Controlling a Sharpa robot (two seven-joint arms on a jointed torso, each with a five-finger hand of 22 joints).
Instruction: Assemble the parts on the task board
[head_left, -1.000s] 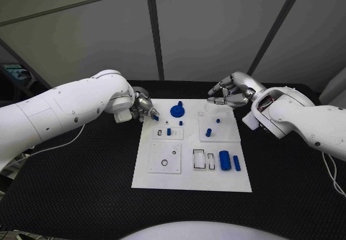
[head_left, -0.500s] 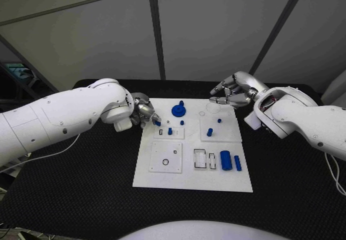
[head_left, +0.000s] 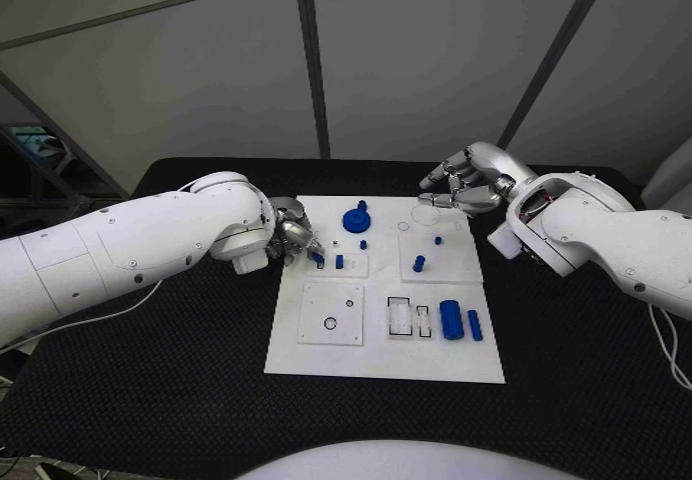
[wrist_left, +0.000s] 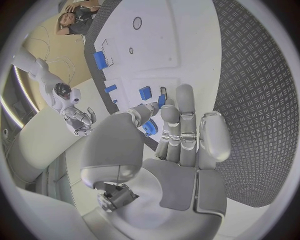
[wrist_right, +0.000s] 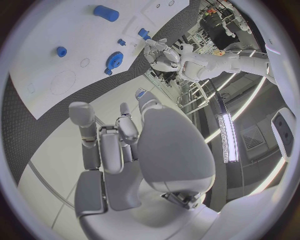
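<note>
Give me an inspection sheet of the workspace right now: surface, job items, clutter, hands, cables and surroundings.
Surface: black textured table, white task board at its middle.
Job's things: blue gear at the board's far end; blue cylinder and a thinner blue bar lying near the right edge; short blue peg standing mid-board.
Clutter: nothing seen.
Hands: left hand pinches a small blue part at the board's left edge; right hand curled over the far right corner, holding nothing.
Cables: white cable on the table's right side.
Surroundings: grey wall panels.
</note>
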